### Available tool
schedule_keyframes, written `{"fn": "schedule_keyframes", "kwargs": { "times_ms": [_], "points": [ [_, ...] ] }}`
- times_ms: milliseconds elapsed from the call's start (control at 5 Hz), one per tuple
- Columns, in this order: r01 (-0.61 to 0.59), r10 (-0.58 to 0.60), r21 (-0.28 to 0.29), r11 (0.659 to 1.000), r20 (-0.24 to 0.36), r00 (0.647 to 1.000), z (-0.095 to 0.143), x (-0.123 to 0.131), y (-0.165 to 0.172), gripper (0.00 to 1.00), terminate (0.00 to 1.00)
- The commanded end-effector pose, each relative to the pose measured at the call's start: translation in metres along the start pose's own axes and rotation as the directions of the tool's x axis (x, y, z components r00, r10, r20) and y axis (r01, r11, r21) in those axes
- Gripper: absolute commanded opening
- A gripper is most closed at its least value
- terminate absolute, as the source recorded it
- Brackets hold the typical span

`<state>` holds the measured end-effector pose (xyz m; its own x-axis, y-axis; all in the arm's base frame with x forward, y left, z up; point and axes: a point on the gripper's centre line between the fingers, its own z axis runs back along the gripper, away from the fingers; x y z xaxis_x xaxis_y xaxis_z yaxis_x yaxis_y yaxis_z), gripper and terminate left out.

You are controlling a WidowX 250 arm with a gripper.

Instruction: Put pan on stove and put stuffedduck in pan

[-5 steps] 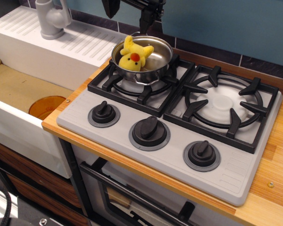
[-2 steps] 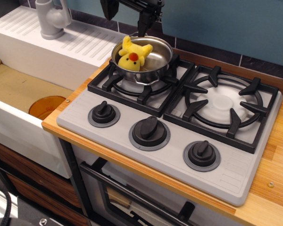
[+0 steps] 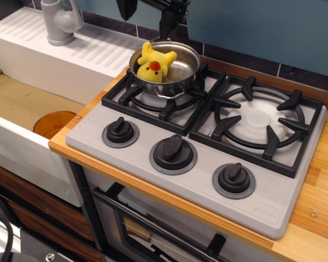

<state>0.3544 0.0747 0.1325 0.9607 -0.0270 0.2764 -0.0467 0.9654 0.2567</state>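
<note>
The shiny steel pan stands on the left rear burner of the light grey stove. The yellow stuffedduck with its orange-red beak lies inside the pan, leaning on the left wall with part of it over the rim. My gripper hangs at the top edge, above and behind the pan, clear of the duck. Its two black fingers stand apart with nothing between them. The upper part of the gripper is cut off by the frame.
The right burner grate is bare. Three black knobs line the stove front. A white sink with an orange bowl in it and grey faucet lies left. Wooden counter borders the stove; blue wall behind.
The duck has shifted a little in the pan and now sits still, beak turned up. The gripper has risen slightly toward the top edge.
</note>
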Motion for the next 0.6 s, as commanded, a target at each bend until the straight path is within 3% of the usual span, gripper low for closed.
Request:
{"fn": "schedule_keyframes", "kwargs": {
  "times_ms": [0, 200, 400],
  "points": [
    [-0.016, 0.016, 0.0, 1.0, 0.049, 0.999, 0.0204, 0.0231, 0.004, 1.0, 0.0],
    [-0.014, 0.014, 0.0, 1.0, 0.051, 0.999, 0.0189, 0.0261, 0.0048, 1.0, 0.0],
    [0.004, -0.004, 0.002, 1.0, 0.068, 0.998, 0.0173, 0.027, 0.0051, 1.0, 1.0]
  ]
}}
